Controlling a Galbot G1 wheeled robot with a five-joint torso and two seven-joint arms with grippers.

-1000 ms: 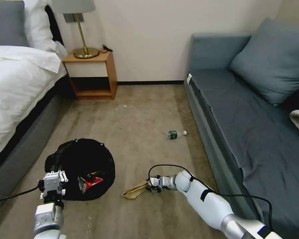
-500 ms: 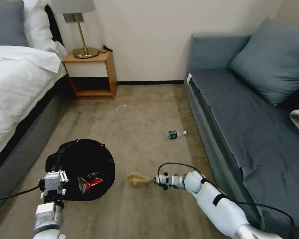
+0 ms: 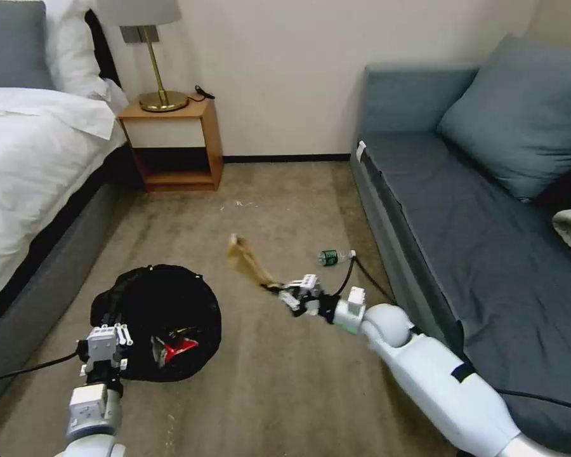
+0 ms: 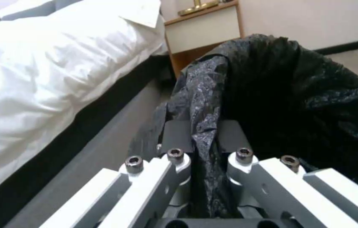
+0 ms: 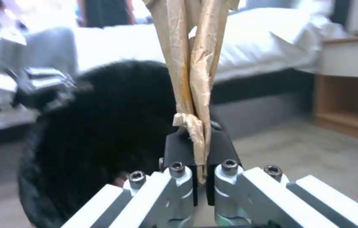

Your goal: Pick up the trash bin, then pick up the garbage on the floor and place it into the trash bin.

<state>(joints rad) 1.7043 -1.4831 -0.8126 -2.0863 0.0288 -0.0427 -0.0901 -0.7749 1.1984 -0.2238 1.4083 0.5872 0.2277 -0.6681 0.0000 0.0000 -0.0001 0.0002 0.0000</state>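
Note:
The trash bin [image 3: 152, 298], lined with a crinkled black bag, sits low at the left, and my left gripper [image 3: 105, 344] is shut on its near rim. In the left wrist view the pads [image 4: 177, 136] pinch the bag's edge [image 4: 206, 104]. A red snack wrapper [image 3: 174, 349] lies inside the bin. My right gripper [image 3: 284, 293] is shut on the crumpled tan paper bag [image 3: 246, 261], held in the air to the right of the bin. The right wrist view shows the paper bag [image 5: 191, 72] sticking out past the closed pads, with the bin [image 5: 102, 126] beyond. A small green-labelled bottle [image 3: 333, 256] lies on the carpet by the sofa.
A bed [image 3: 25, 165] runs along the left, a grey sofa [image 3: 463, 216] along the right. A wooden nightstand [image 3: 177, 143] with a brass lamp [image 3: 162, 95] stands at the back wall. Small white crumbs [image 3: 238, 204] dot the carpet. Open carpet lies between bin and sofa.
My right gripper has lifted the paper bag off the carpet and carried it up and farther away. The bin and left gripper have barely moved.

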